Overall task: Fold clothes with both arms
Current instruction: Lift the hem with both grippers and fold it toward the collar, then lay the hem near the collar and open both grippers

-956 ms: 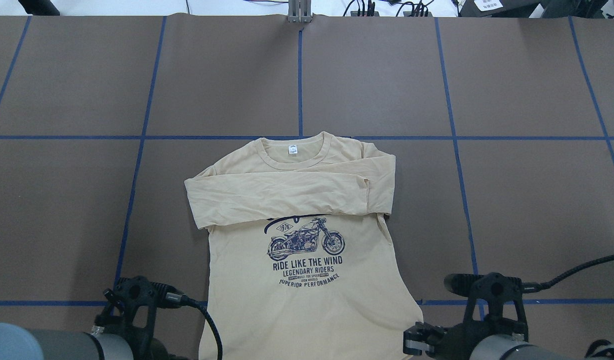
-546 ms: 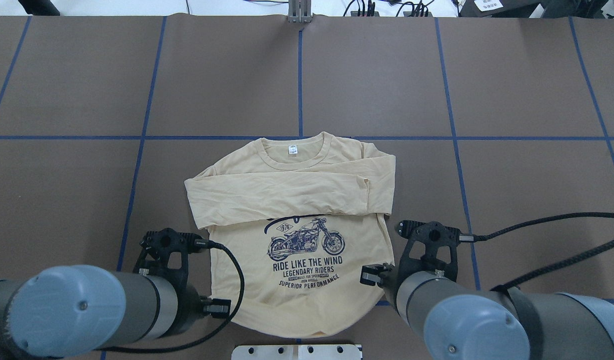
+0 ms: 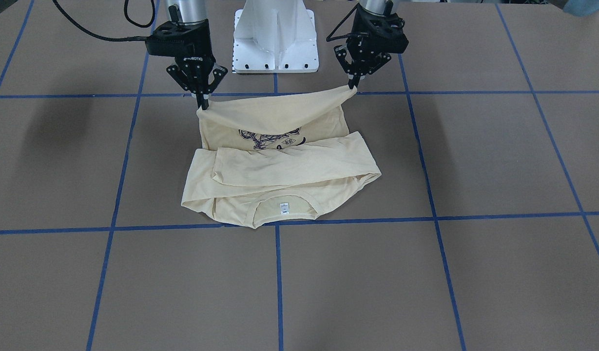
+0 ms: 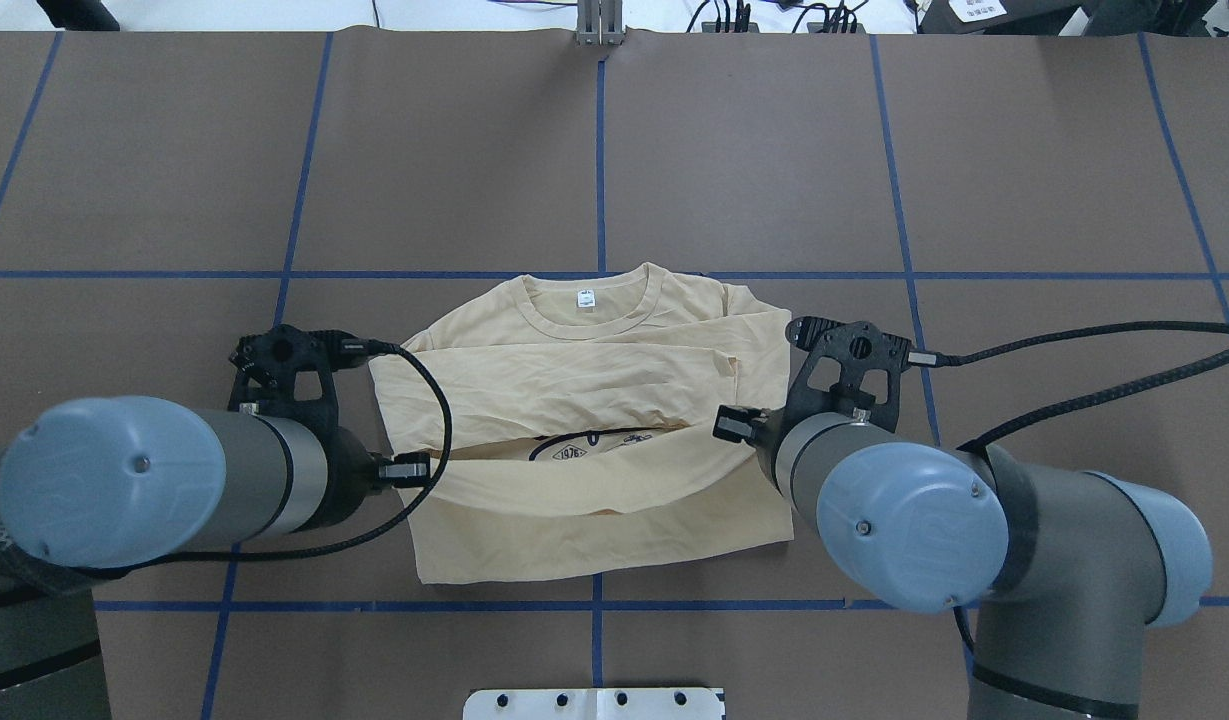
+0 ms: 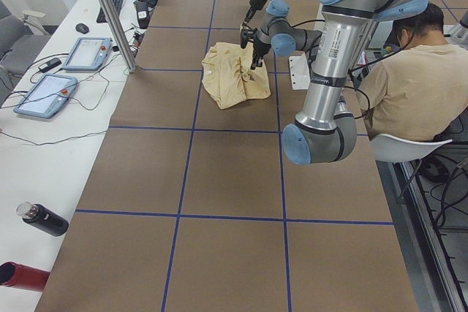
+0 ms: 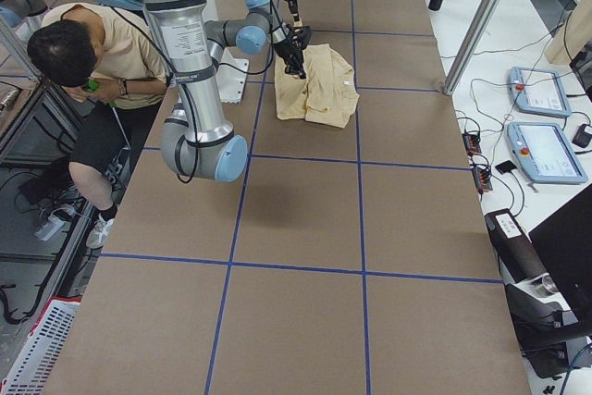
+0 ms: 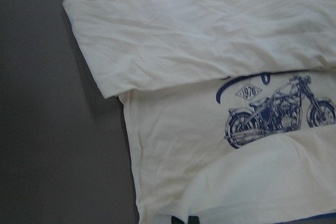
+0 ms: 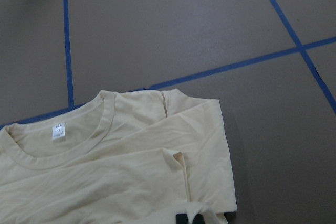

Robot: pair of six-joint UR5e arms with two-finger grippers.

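Both pincers are clamped down here. The left gripper (image 3: 352, 87) has its two fingers squeezed to a thin point on one bottom corner of the T-shirt (image 4: 574, 380). The right gripper (image 3: 202, 105) is pinching the other bottom corner the same way — no gap shows on either one, just fabric caught in between. In the left wrist view the dark fingertips (image 7: 179, 220) poke up at the bottom edge with pale cloth bunched around them.

The hem (image 3: 275, 109) sags as a band between the two grippers, up off the tabletop (image 4: 1024, 150) and over the lower body of the shirt, so it hides part of the motorcycle print (image 4: 584, 447).

The rest of the shirt lies flat around the middle of the tabletop's width, closer to the robot's edge than the far edge. Its collar points away from the robot and touches a blue tape line (image 4: 974, 276). Both sleeves (image 4: 554, 370) are folded across the chest, and the small white neck label (image 4: 586, 298) shows inside the collar.

The white base (image 3: 275, 34) sits at the robot's edge between the arms. A person (image 5: 413, 82) sits beside that edge — only the side views catch them.
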